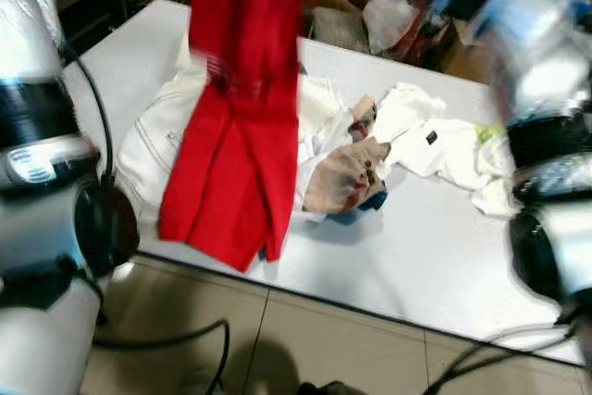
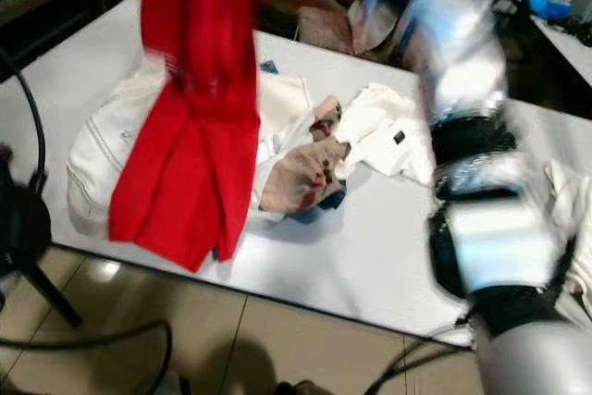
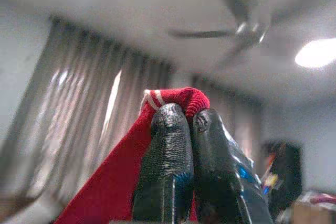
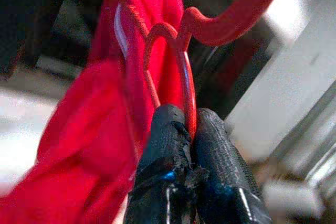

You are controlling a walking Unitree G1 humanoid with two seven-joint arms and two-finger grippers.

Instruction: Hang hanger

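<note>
A red garment (image 1: 236, 127) hangs in the air over the white table (image 1: 416, 256), its lower end draped near the table's front edge. In the left wrist view my left gripper (image 3: 184, 119) is shut on a red, white-striped edge of the garment (image 3: 173, 98), held up toward the ceiling. In the right wrist view my right gripper (image 4: 184, 124) is shut on the thin loop of a red hanger (image 4: 184, 66), with the red garment (image 4: 89, 145) bunched beside it. Both arms reach up past the top of the eye views.
On the table lie a white garment (image 1: 166, 136), a beige and blue piece (image 1: 347, 178) and white clothes (image 1: 435, 141). Bags and clutter stand behind the table. Black cables (image 1: 176, 339) trail over the tiled floor in front.
</note>
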